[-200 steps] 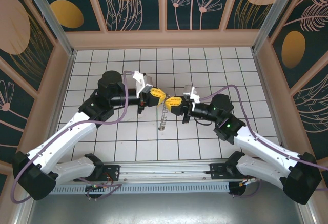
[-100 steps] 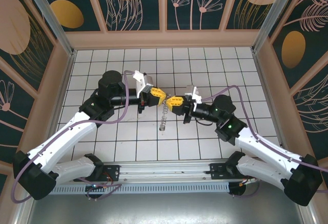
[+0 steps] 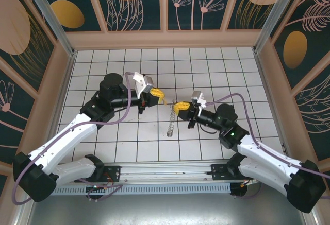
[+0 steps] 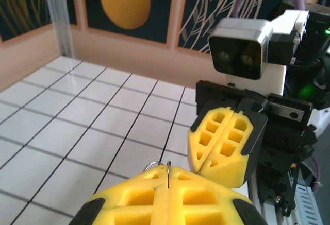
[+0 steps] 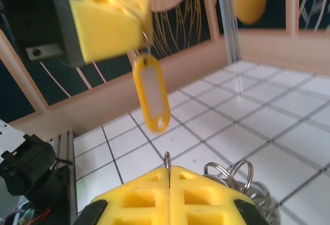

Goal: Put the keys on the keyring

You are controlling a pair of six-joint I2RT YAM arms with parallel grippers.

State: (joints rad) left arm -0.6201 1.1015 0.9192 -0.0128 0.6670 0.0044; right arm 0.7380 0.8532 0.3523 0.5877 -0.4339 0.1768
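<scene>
The right end effector (image 3: 177, 106) is clamped on the keyring (image 3: 169, 122), which dangles below it. The left end effector (image 3: 160, 99), just beside the keyring's top, pinches a yellow tag (image 5: 151, 90). The key is not discernible, and threading seems unfinished.

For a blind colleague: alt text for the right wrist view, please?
The shut left tool, upper left, dangles a white-labelled yellow key tag over the white tiled floor. At the bottom edge the right tool is shut on a thin wire loop, a bunch of metal rings beside it.
</scene>
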